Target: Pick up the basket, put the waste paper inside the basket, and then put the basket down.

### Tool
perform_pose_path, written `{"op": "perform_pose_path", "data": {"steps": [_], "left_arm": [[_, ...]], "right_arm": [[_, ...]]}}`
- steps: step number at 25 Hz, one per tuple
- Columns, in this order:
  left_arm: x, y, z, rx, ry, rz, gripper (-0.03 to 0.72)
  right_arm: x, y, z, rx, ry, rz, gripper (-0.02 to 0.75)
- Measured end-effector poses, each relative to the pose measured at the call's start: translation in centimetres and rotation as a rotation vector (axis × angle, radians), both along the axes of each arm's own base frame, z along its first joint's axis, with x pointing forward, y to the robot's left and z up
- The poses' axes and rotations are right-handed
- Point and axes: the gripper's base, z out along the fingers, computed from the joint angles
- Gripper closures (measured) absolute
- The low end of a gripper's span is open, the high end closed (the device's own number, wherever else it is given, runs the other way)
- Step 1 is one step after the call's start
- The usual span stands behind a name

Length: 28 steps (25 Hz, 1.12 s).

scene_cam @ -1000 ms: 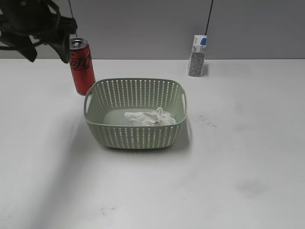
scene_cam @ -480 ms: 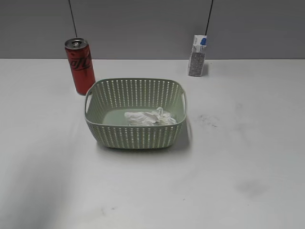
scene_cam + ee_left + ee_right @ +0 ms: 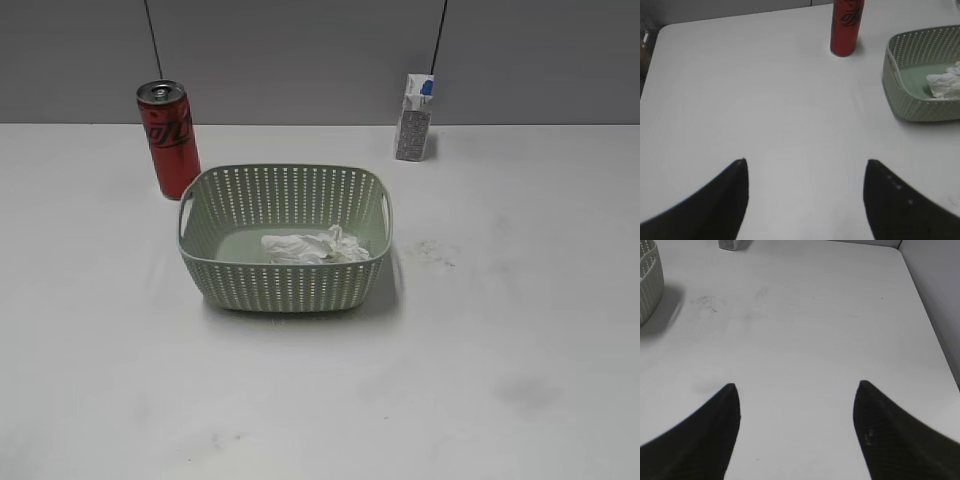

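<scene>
The sage-green basket [image 3: 285, 285] stands on the white table in the middle of the exterior view, with crumpled white waste paper [image 3: 315, 246] lying inside it. The left wrist view shows the basket [image 3: 920, 107] at the right edge with the paper [image 3: 944, 84] in it. My left gripper [image 3: 806, 161] is open and empty over bare table, well left of the basket. My right gripper [image 3: 796, 385] is open and empty over bare table; the basket's side [image 3: 650, 275] shows at its far left. Neither gripper appears in the exterior view.
A red soda can [image 3: 168, 138] stands upright just behind the basket's left corner, also in the left wrist view [image 3: 845, 27]. A grey-white carton with a blue mark [image 3: 414, 117] stands at the back right. The table's right edge [image 3: 927, 315] shows in the right wrist view.
The left arm, seen above the can a second ago, has pulled back out of the exterior view. The basket, paper and can have not moved.
</scene>
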Motion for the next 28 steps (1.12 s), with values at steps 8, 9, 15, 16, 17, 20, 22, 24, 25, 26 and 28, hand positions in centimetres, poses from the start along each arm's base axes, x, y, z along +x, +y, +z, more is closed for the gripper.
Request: {"op": "perform_pose_path", "data": {"steps": [8, 9, 15, 16, 17, 20, 22, 24, 25, 26, 28], "left_arm": [[-5.3, 1.7, -4.9, -0.062, -0.057, -0.01, 0.174], [-5.7, 1.8, -5.5, -0.062, -0.049, -0.008, 0.175], [-6.7, 1.2, -6.9, -0.184, -0.123, -0.061, 0.178], [-6.9, 1.2, -6.9, -0.201, -0.142, -0.062, 0.178], [-7.0, 1.2, -7.0, -0.209, -0.157, -0.054, 0.178], [-7.5, 1.3, -6.9, -0.217, -0.203, 0.015, 0.183], [-7.5, 1.2, -7.0, -0.215, -0.214, 0.104, 0.193], [-7.5, 1.2, -7.0, -0.204, -0.223, 0.199, 0.201], [-7.5, 1.1, -7.0, -0.199, -0.229, 0.247, 0.205], [-7.5, 1.1, -7.0, -0.195, -0.233, 0.285, 0.208], [-7.5, 1.1, -7.0, -0.192, -0.236, 0.311, 0.213]], "right_arm": [[0.0, 0.0, 0.0, 0.0, 0.0, 0.0, 0.241], [0.0, 0.0, 0.0, 0.0, 0.0, 0.0, 0.241], [0.0, 0.0, 0.0, 0.0, 0.0, 0.0, 0.244], [0.0, 0.0, 0.0, 0.0, 0.0, 0.0, 0.244], [0.0, 0.0, 0.0, 0.0, 0.0, 0.0, 0.244], [0.0, 0.0, 0.0, 0.0, 0.0, 0.0, 0.246], [0.0, 0.0, 0.0, 0.0, -0.001, 0.0, 0.246], [0.0, 0.0, 0.0, -0.001, -0.001, -0.001, 0.246], [0.0, 0.0, 0.0, -0.001, -0.001, -0.001, 0.246], [0.0, 0.0, 0.0, -0.001, -0.001, -0.001, 0.246], [0.0, 0.0, 0.0, -0.001, -0.001, -0.001, 0.246]]}}
